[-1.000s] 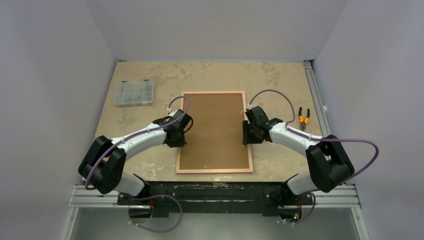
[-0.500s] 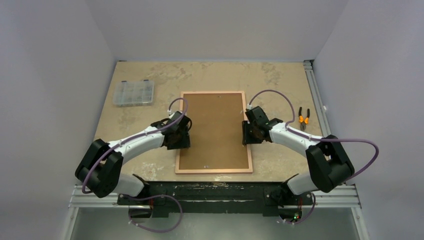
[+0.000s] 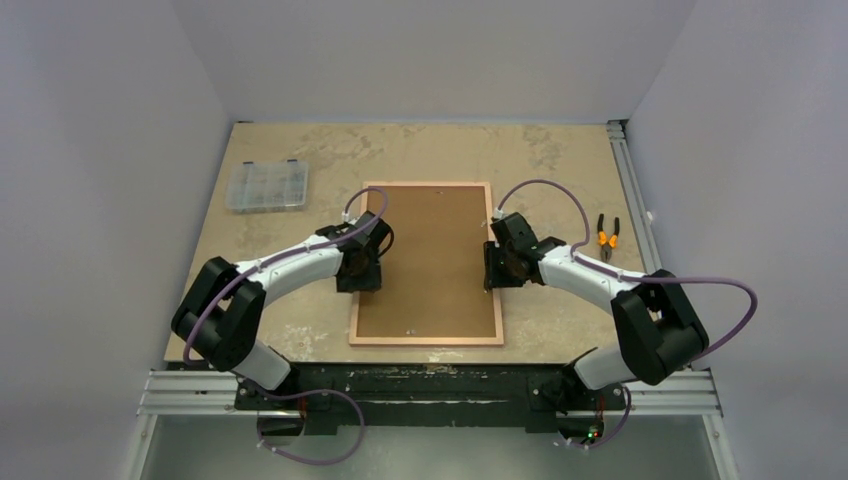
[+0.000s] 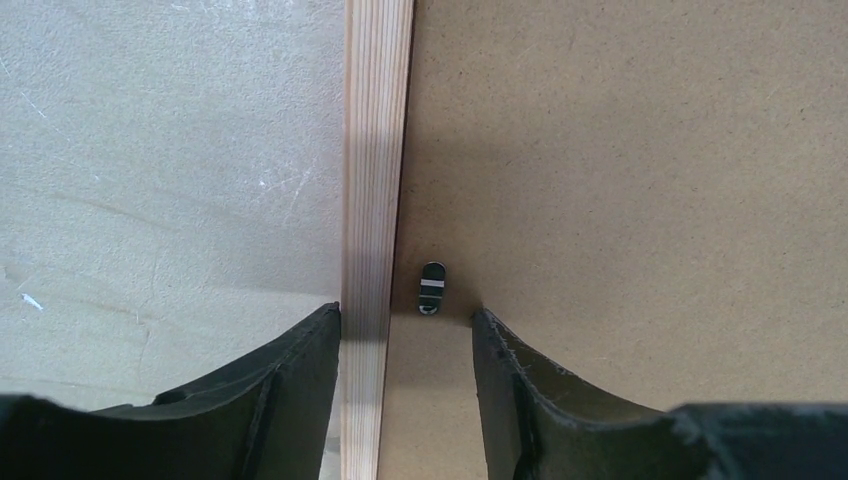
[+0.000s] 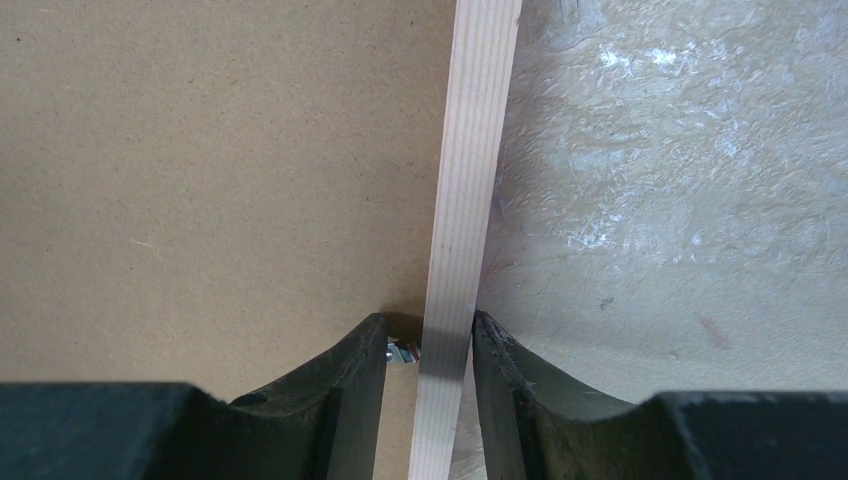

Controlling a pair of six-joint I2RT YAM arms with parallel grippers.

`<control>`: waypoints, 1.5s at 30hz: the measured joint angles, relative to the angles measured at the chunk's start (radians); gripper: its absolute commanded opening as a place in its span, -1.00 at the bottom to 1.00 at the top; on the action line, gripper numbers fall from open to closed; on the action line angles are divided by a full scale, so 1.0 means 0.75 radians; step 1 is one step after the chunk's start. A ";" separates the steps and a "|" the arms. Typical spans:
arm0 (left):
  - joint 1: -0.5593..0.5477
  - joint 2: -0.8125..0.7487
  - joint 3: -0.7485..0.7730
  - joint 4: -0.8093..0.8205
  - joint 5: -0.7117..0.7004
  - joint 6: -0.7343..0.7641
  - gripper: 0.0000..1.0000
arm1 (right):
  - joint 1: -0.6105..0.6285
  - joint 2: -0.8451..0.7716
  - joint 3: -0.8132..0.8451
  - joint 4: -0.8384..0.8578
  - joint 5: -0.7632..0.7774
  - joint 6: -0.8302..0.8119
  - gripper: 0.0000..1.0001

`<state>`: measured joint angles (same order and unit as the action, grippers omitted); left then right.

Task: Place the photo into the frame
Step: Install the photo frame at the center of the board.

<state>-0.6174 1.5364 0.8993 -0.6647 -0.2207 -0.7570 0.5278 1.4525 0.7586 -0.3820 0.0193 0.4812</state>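
Note:
The frame (image 3: 425,341) lies face down on the table with a brown backing board (image 3: 430,260) filling it. The photo is hidden. My left gripper (image 3: 362,276) points down at the frame's left rail. In the left wrist view it (image 4: 405,320) is open and straddles the rail (image 4: 378,150), with a small metal clip (image 4: 432,288) just beyond its fingertips on the board (image 4: 620,150). My right gripper (image 3: 497,270) is at the right rail. In the right wrist view it (image 5: 430,325) is partly open and straddles the rail (image 5: 475,150), with a clip (image 5: 402,351) on the board by the inner finger.
A clear compartment box (image 3: 267,186) sits at the back left. Orange-handled pliers (image 3: 606,233) lie at the right, next to an aluminium rail (image 3: 632,190) along the table's right edge. Walls close in on both sides and at the back.
My left arm has swung its elbow inward and its gripper has shifted slightly right over the left rail. The frame's near left corner has slid a little left. The right arm has not moved.

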 measured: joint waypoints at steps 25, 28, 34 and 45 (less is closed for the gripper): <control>0.086 -0.001 -0.019 0.110 -0.018 0.024 -0.18 | -0.003 0.014 -0.008 0.037 -0.051 0.000 -0.29; 0.090 -0.021 -0.045 0.133 -0.016 0.023 -0.32 | -0.003 0.014 -0.008 0.037 -0.051 -0.001 -0.29; 0.090 -0.049 -0.081 0.170 -0.020 0.024 -0.87 | -0.003 0.015 -0.007 0.037 -0.051 -0.001 -0.29; 0.096 -0.072 -0.104 0.187 -0.023 0.026 -1.00 | -0.003 0.018 -0.003 0.033 -0.051 -0.003 -0.29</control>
<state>-0.5453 1.4826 0.8211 -0.5243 -0.2379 -0.7376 0.5259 1.4658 0.7563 -0.3573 -0.0193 0.4793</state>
